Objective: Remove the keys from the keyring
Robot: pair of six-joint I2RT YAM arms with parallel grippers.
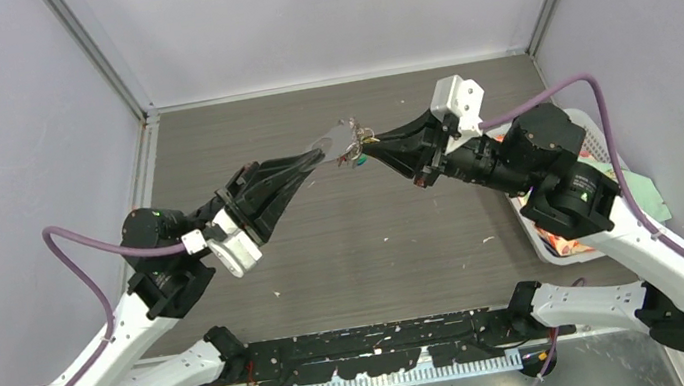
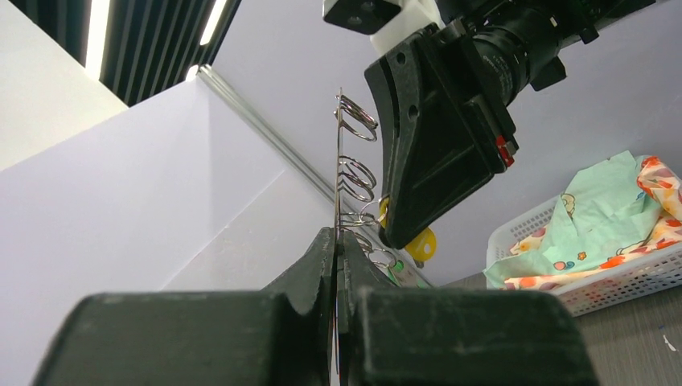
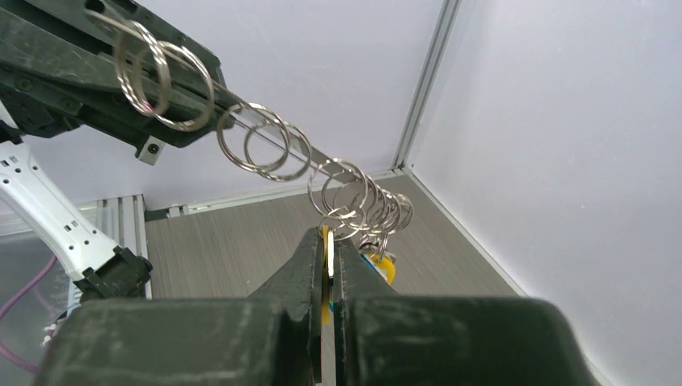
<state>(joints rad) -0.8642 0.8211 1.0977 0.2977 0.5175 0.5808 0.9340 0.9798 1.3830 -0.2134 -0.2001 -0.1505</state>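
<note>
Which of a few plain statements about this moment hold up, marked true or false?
1. The left hand is shut on the keyring. True.
2. The keyring lies flat on the table. False: it is held up in the air between the two arms.
3. The right hand is open. False: it is shut on a yellow key.
4. A white basket holds patterned cloth. True.

We see our left claw (image 1: 317, 159) gripping the keyring (image 1: 334, 137) above the table (image 1: 375, 239), our right claw (image 1: 370, 152) at the keys (image 1: 354, 155) dangling beneath it, a basket (image 1: 596, 129) far right.
</note>
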